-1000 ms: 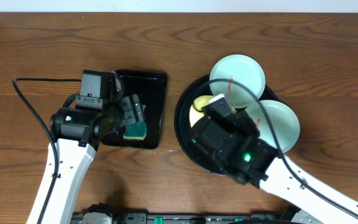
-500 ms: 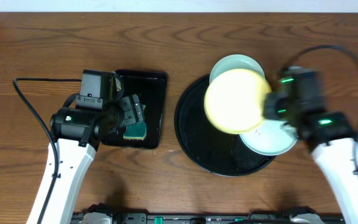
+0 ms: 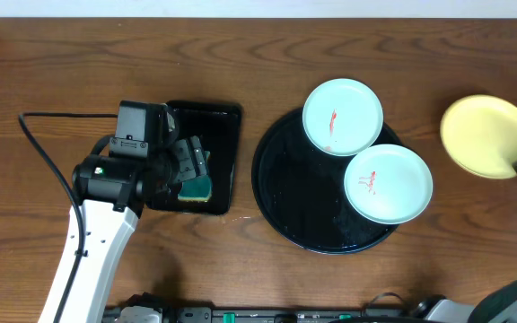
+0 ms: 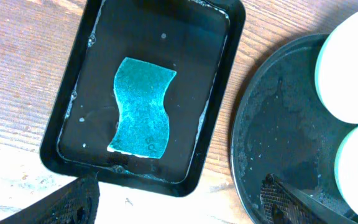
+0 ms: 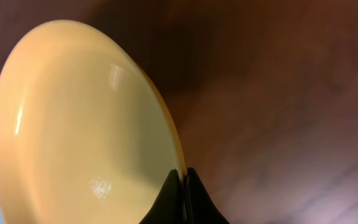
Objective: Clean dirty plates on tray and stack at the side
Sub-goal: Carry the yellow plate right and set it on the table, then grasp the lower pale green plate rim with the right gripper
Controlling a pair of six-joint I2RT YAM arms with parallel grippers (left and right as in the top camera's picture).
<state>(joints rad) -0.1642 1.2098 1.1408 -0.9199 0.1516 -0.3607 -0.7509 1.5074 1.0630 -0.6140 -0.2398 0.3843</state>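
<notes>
Right jaws: pinched on yellow plate (image 3: 485, 135) rim.
Left jaws: spread wide, empty.
Risk: plate could be dropped if the thin rim pinch slips.

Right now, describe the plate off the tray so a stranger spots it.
Find the large round glossy black tray. Right of it, the right gripper pinches a pale yellow round plastic plate. The two mint-blue plates on it show red smears.
</notes>
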